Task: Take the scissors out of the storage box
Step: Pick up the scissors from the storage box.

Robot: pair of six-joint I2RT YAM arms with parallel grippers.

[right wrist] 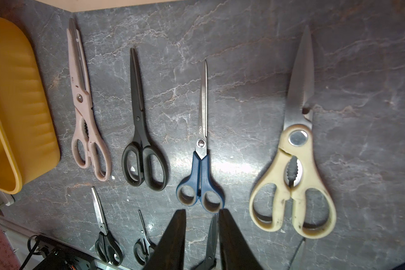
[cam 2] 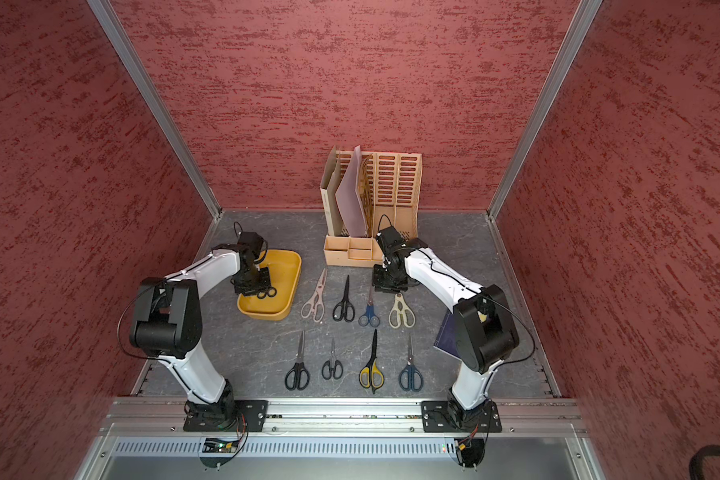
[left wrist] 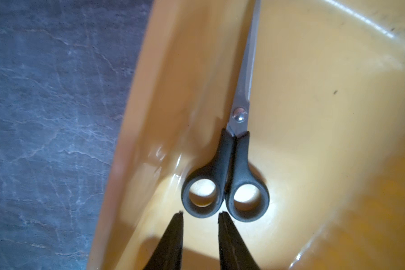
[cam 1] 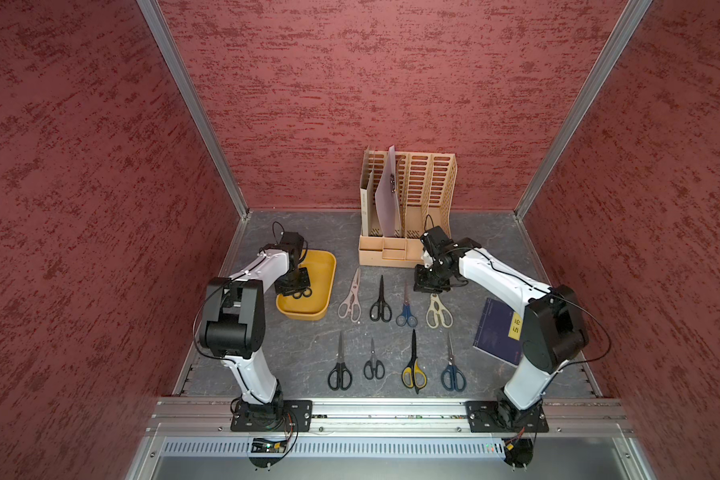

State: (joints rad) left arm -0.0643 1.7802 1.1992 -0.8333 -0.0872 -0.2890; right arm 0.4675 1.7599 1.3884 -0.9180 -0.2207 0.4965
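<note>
– Yellow plastic looks slick to me, that's my worry. Starting on the left: the left end effector [left wrist: 200, 213] is down inside the storage box [cam 1: 308, 312]. Its jaws are parted only a little, with nothing in them, and the tips are just short of the handle loops of the black-handled scissors [left wrist: 227, 177]. That pair lies flat on the box floor, close along one side wall. If it closes from there, I reckon it shoves the loops away instead of catching one.

– Agreed, and the wall's the other trap. One finger would have to go down on the wall side of a loop and there's not much room. It could ride up the slope and shift or tip the box, which looks light. Pinching a single loop might also let the blades swing open or droop on the way out.

– Then the drop-off. The worktop [cam 1: 308, 353] to the right already has eight pairs in two rows, with the pink shears nearest the box. A dangling blade could clip those.

– And far right, the right end effector [right wrist: 202, 210] hangs empty, jaws just as narrowly parted, above the back row near the blue scissors [right wrist: 200, 177] and cream shears [right wrist: 292, 184]. Any dip there could nudge them out of line.
</note>
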